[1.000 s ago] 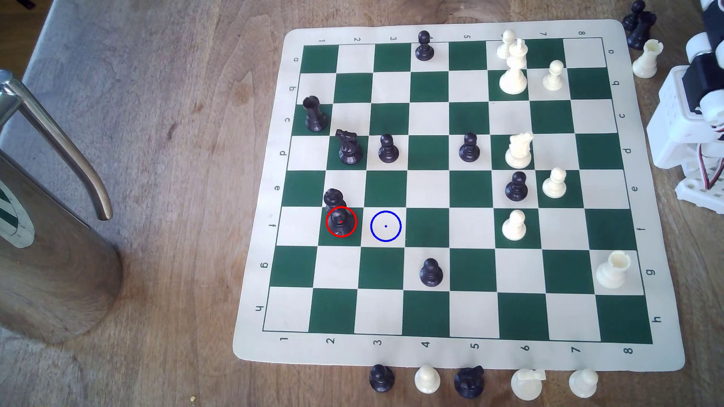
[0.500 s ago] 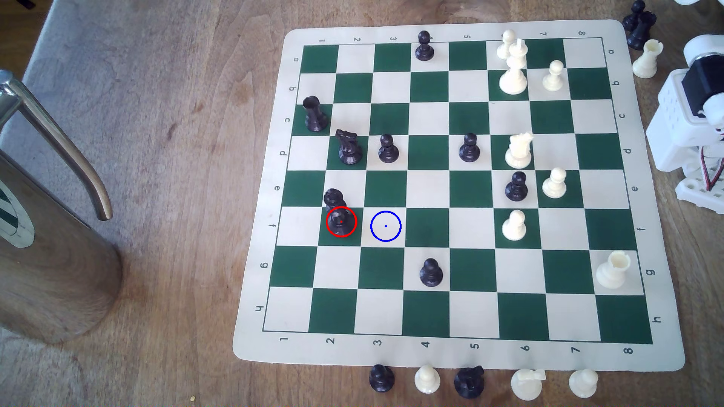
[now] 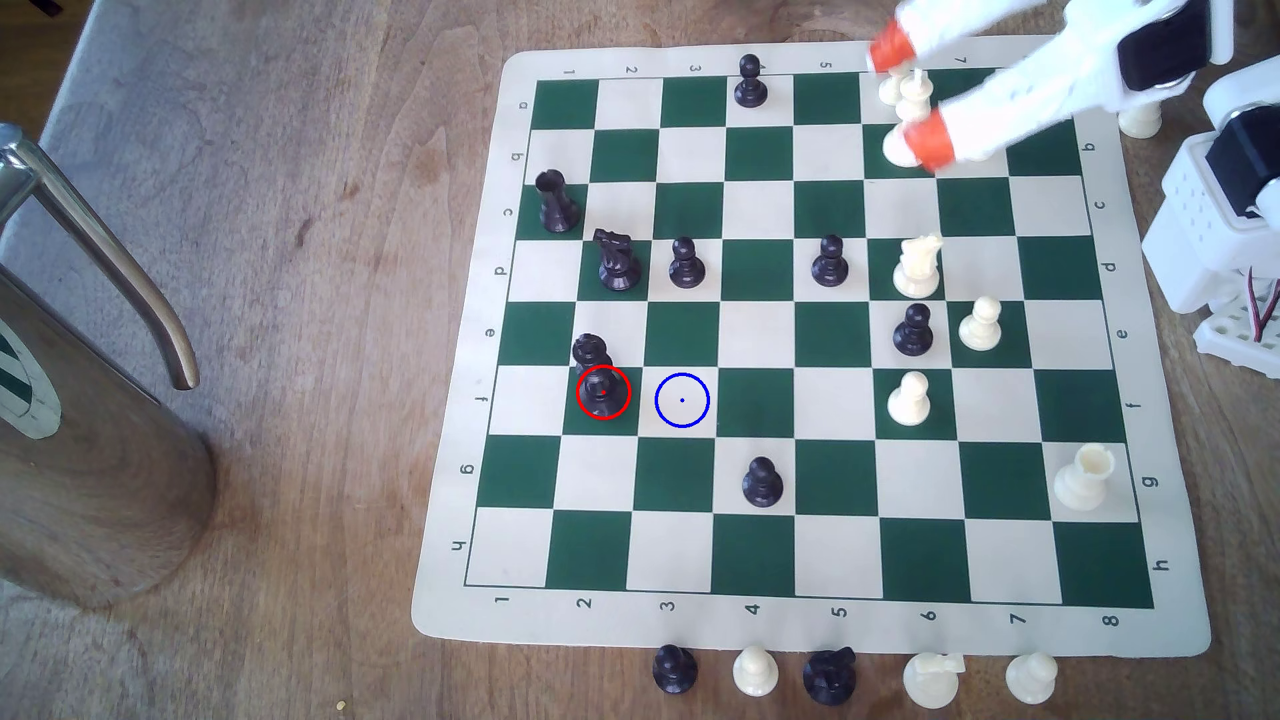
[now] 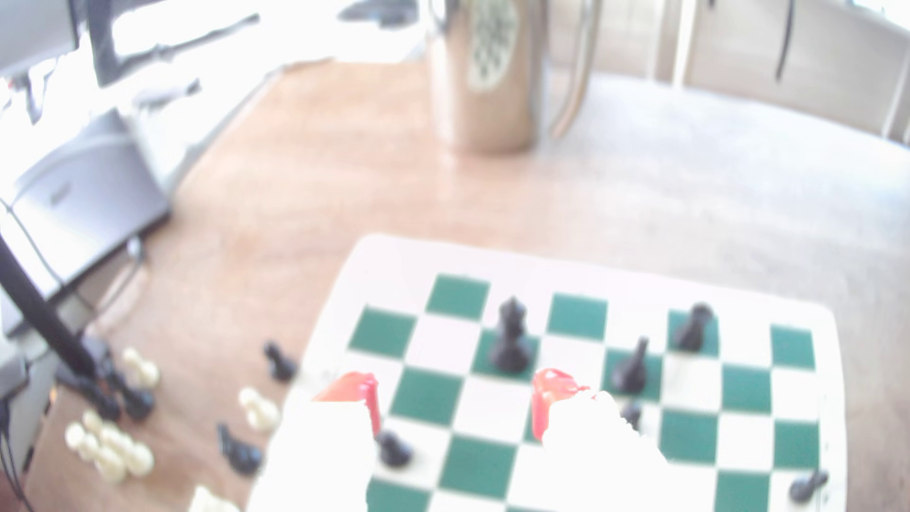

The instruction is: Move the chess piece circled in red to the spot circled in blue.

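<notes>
The black piece (image 3: pixel 601 388) stands ringed in red near the board's (image 3: pixel 817 633) left edge in the exterior view, the blue-ringed square (image 3: pixel 682 400) bare just right of it. The gripper (image 3: pixel 909 97) hangs part open over the far right corner, well apart.

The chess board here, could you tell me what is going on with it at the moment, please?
A robot arm is reaching over the board's far corner on the exterior view's right, its orange-tipped claw open and empty above the white pieces there. The tall black piece ringed in red stands untouched on its dark green square. The blue-ringed cream square, next to it on the exterior view's right, is free. The claw is a long way from that piece, so the move has not started.
</notes>
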